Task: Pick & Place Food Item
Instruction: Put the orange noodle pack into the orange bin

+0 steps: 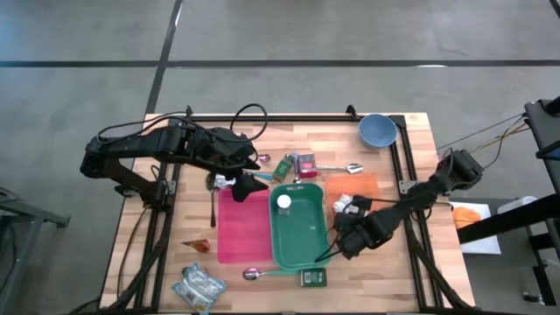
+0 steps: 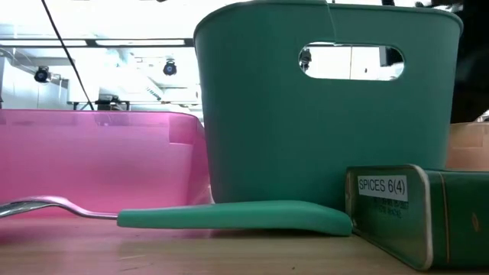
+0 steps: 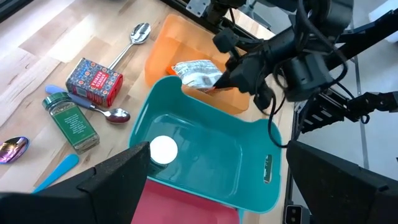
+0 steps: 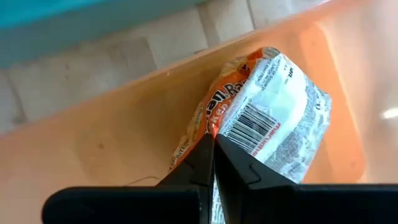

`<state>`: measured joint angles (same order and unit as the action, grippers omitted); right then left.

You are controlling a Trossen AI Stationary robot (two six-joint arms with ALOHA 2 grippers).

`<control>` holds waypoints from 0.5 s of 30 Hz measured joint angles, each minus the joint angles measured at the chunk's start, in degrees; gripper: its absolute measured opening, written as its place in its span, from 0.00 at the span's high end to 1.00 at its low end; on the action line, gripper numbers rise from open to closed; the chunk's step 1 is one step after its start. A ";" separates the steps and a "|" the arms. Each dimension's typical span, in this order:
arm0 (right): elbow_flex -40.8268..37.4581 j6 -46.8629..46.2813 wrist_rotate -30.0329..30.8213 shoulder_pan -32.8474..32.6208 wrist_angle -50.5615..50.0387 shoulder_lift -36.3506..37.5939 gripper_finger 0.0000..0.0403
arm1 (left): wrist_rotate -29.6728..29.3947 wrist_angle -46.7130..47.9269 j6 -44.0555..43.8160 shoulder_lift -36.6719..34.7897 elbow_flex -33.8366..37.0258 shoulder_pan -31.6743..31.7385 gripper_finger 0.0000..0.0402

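Snack packet (image 4: 273, 109), one, three bins (image 1: 376, 185)

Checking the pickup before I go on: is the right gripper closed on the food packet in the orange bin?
Yes: in the right wrist view the right gripper is pinched shut on the edge of the food packet inside the orange bin.

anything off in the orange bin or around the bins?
Nothing spilled or damaged. The right claw is shut on the edge of the crumpled food packet, which sits tilted in the orange bin. The spice tin lies on its side by the teal bin.
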<state>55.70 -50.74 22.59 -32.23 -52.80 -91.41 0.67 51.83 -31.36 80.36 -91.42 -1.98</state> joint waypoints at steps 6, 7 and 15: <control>-1.09 -9.62 0.06 0.00 -1.06 4.94 0.98 | -0.01 0.00 -0.01 0.00 0.00 -0.02 0.05; -1.39 -11.58 0.13 0.00 -1.00 5.72 0.98 | -0.02 -0.01 -0.01 0.00 0.00 -0.02 0.05; -3.00 -21.88 2.75 1.46 -0.77 11.67 0.98 | -0.01 -0.06 -0.03 0.00 0.00 -0.02 0.05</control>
<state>52.70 -72.62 25.34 -30.77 -53.57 -79.74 0.66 51.78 -31.40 80.36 -91.42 -2.00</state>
